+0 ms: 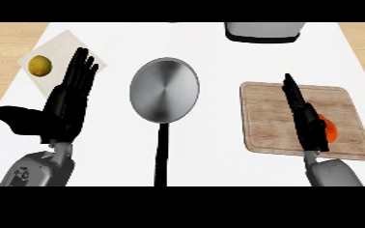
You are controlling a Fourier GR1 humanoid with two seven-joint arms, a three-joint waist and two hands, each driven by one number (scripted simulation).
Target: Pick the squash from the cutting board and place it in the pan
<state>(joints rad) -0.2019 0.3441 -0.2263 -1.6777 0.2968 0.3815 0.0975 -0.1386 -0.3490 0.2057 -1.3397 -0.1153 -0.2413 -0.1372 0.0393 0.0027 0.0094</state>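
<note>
An orange squash (pixel 329 128) lies on the wooden cutting board (pixel 265 116) at the right, mostly hidden behind my right hand (pixel 305 117). That hand is edge-on over the board with its fingers straight, touching or just beside the squash's left side. A round steel pan (pixel 164 90) with a long black handle (pixel 162 154) sits in the middle of the white counter. My left hand (pixel 70 96) stays open at the left, fingers up, holding nothing.
A yellow lemon-like fruit (pixel 40 65) rests on a light square mat (pixel 68 46) at the far left. A grey appliance (pixel 262 31) stands at the back edge. Wood surface shows past the counter's left and right edges.
</note>
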